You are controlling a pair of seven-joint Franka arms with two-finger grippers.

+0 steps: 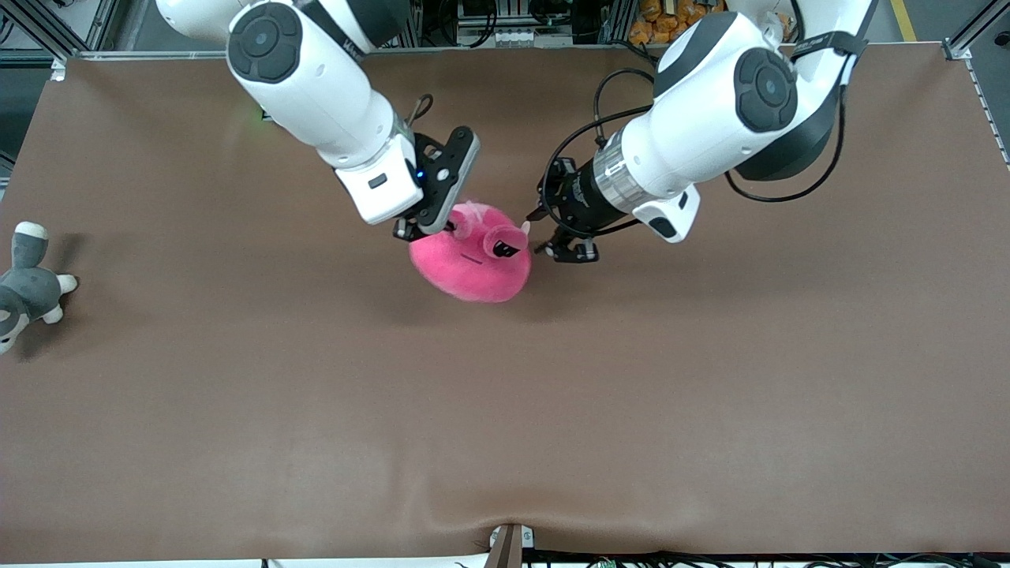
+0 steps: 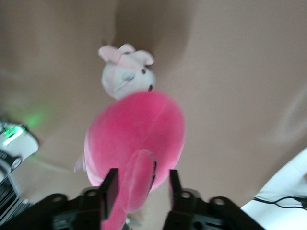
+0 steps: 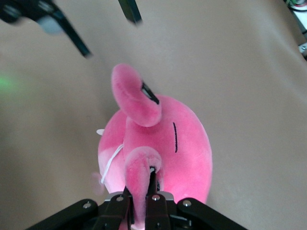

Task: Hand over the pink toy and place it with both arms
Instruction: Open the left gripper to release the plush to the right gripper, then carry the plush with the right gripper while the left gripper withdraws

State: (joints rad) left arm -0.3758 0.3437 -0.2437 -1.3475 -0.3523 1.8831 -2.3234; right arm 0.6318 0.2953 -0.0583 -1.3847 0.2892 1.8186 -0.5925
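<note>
- The pink toy (image 1: 473, 256) hangs above the middle of the brown surface (image 1: 505, 410), carried between the two arms rather than resting on the cloth; this looks like the handover itself, with both grippers meeting at the toy's top.
- The right gripper (image 1: 426, 229) comes from the right arm's end of the table and is pinched tight on one of the toy's bulging eye stalks (image 3: 139, 179). In the right wrist view its fingers (image 3: 125, 203) are nearly together with the pink plush squeezed between them, so this gripper appears to bear the toy's weight.
- The left gripper (image 1: 556, 237) sits at the toy's other eye stalk (image 2: 136, 179). In the left wrist view its fingers (image 2: 109, 189) stand apart on either side of the stalk, with a gap showing, so it is spread and no longer clamped.
- Judged from this, the toy is held by its eye stalks because they are the narrow parts a two-finger gripper can span; the round body is too wide.
- A small pale pink and white puppy plush (image 2: 125, 72) lies on the surface under the toy, seen from the left wrist.
- A grey and white plush animal (image 1: 28, 280) lies at the edge of the surface toward the right arm's end, well apart from the handover.
</note>
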